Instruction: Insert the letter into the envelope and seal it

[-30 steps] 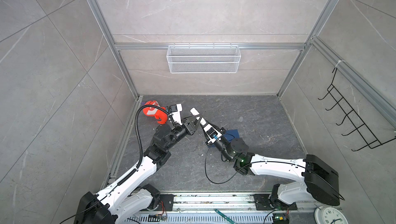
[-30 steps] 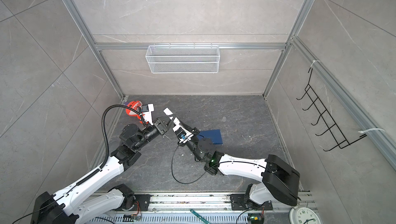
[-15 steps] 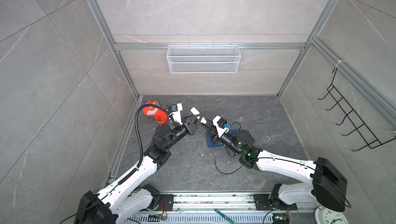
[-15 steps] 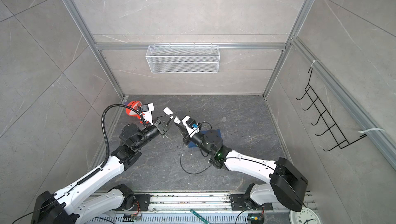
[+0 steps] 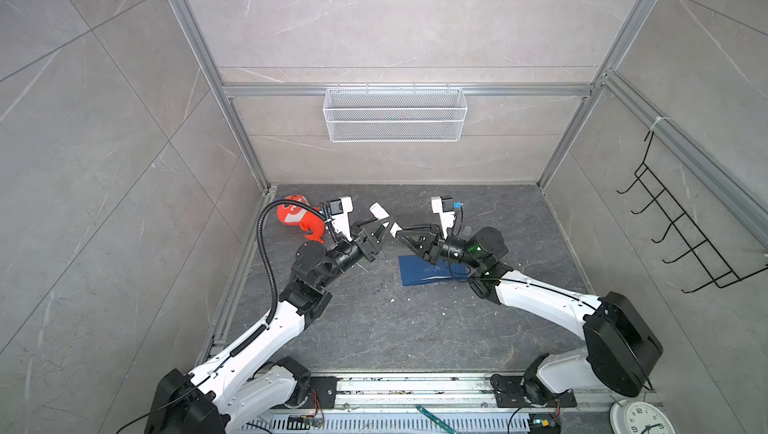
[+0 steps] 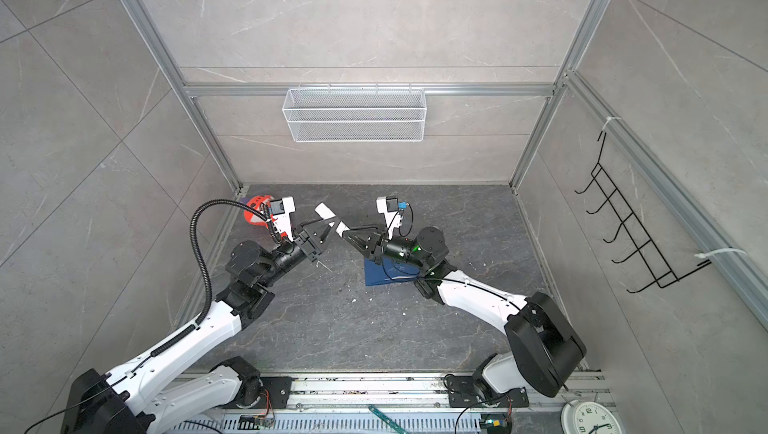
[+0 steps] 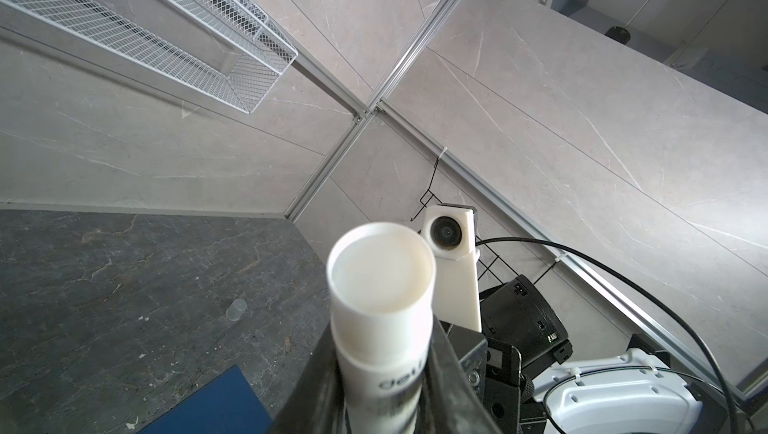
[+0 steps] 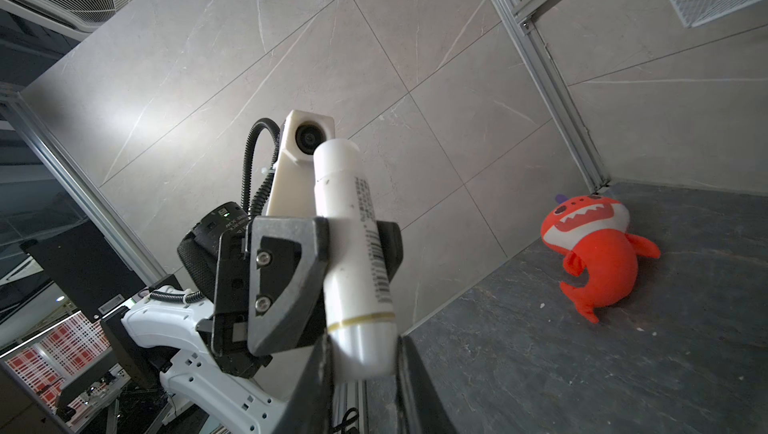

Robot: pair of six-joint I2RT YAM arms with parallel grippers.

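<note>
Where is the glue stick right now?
Mid-air at centre in both top views: the glue stick is clamped by the left gripper and right gripper, near the envelope's left edge.

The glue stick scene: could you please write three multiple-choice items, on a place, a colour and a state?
1. Where is the envelope?
A. in the wall basket
B. flat on the table by the right gripper
C. leaning on the back wall
2. What colour is the plush toy?
A. green
B. yellow
C. red
3. What holds the glue stick?
A. both grippers
B. nothing
C. the right gripper alone
Answers: B, it lies on the dark table in both top views; C, red in the right wrist view; A, the left gripper clamps its body, the right its end.
</note>
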